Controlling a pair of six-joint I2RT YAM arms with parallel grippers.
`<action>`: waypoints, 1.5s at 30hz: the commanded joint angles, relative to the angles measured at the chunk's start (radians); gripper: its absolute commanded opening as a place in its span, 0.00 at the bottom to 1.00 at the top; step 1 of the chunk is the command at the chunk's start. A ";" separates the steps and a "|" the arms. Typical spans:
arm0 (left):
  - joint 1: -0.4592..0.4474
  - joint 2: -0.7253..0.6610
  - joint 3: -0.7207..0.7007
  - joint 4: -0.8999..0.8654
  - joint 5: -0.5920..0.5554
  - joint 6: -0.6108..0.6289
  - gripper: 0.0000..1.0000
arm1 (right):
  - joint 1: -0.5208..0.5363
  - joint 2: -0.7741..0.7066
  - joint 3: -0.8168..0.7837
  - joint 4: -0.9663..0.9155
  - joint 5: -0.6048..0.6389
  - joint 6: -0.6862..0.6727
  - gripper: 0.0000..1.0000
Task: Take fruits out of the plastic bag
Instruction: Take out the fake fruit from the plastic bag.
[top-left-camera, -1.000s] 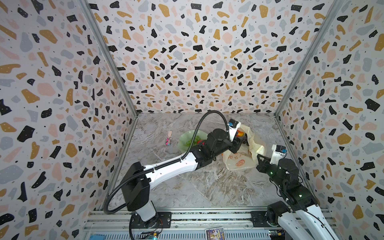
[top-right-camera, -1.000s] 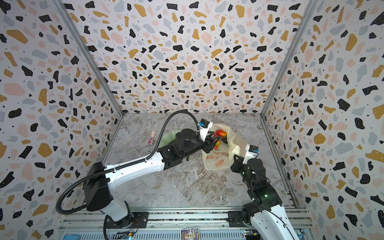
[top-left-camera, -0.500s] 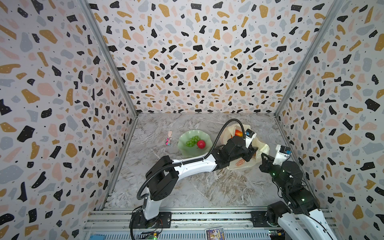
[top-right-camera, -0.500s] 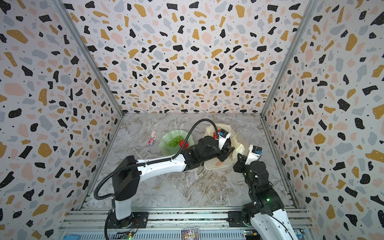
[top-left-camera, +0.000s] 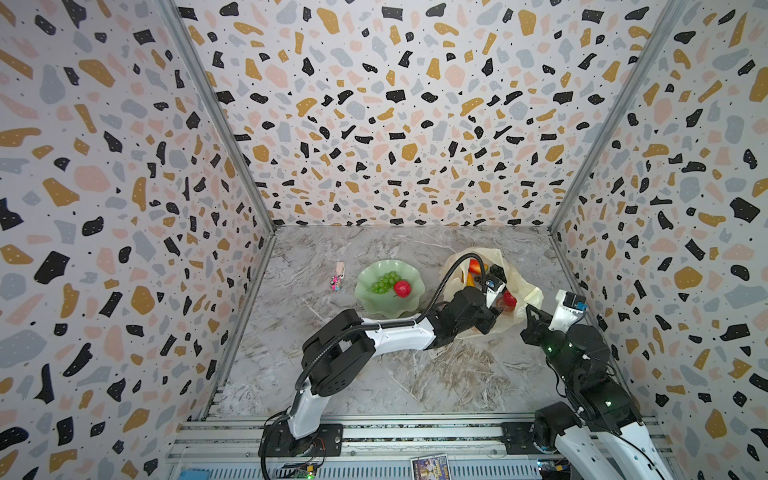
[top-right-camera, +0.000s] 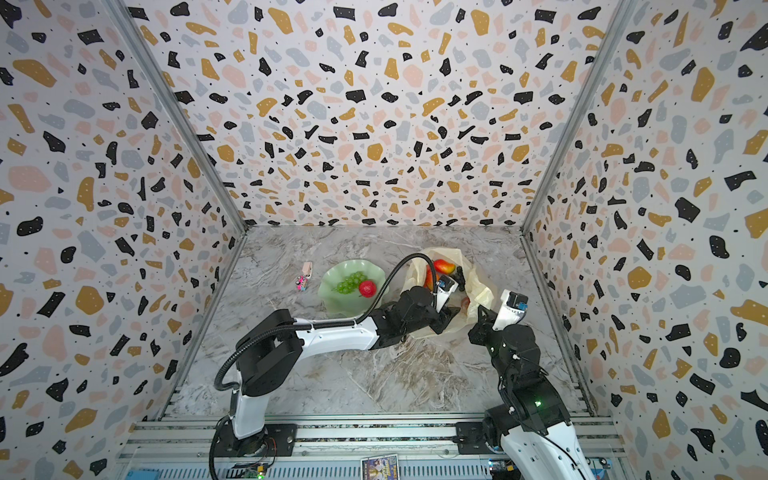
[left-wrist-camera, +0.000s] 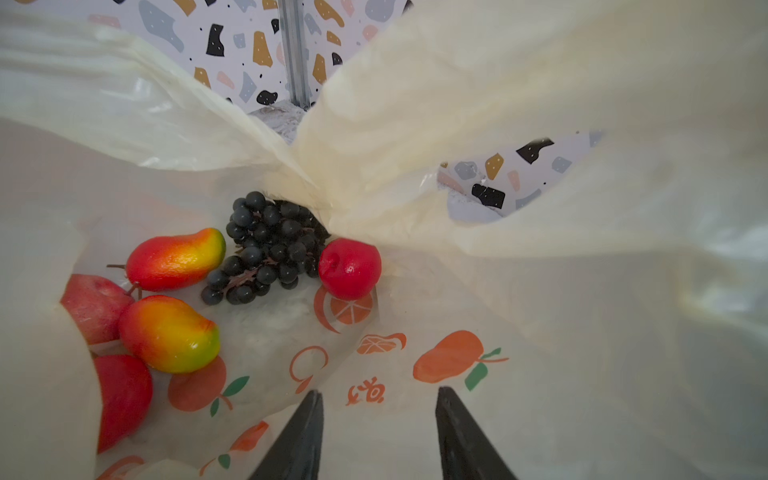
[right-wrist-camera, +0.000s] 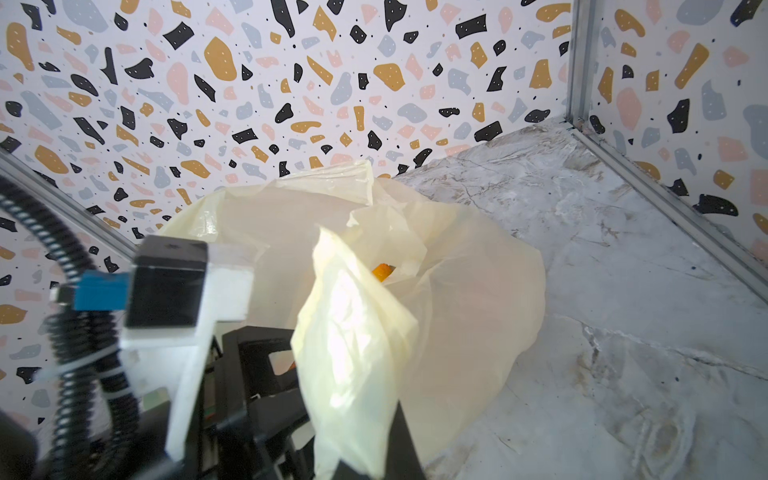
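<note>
The pale-yellow plastic bag (top-left-camera: 527, 291) lies at the right of the floor in both top views, mouth held up. My left gripper (left-wrist-camera: 379, 392) is inside it, open, with nothing between its fingers. Ahead of it on the printed bag floor (left-wrist-camera: 453, 361) lie fruits: a black grape bunch (left-wrist-camera: 270, 245), a red apple (left-wrist-camera: 349, 268), two red-yellow pieces (left-wrist-camera: 174, 257) (left-wrist-camera: 168, 332) and two more red apples (left-wrist-camera: 91, 307). My right gripper (right-wrist-camera: 365, 461) is shut on a fold of the bag's rim (right-wrist-camera: 353, 353). Green grapes (top-left-camera: 384, 282) and a red apple (top-left-camera: 402, 288) rest on the plate.
The pale green wavy-rimmed plate (top-left-camera: 370, 307) sits left of the bag. A tiny pink trinket (top-left-camera: 336, 283) lies further left. The left arm's black cable (top-left-camera: 457, 266) arcs over the bag's mouth. The right wall (top-left-camera: 582, 266) stands close behind the bag.
The left arm has pushed its gripper down into the bag's mouth. The plate now shows uncovered. The right gripper keeps hold of the bag.
</note>
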 joint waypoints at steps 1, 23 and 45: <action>-0.001 0.031 0.048 0.061 0.010 0.018 0.46 | 0.004 -0.010 0.021 0.014 0.007 -0.028 0.00; 0.096 0.321 0.412 -0.128 -0.099 -0.243 0.50 | 0.005 -0.045 0.065 -0.108 -0.026 -0.054 0.00; 0.143 0.268 0.302 -0.101 -0.366 -0.383 0.52 | 0.006 -0.074 0.065 -0.347 -0.120 0.217 0.00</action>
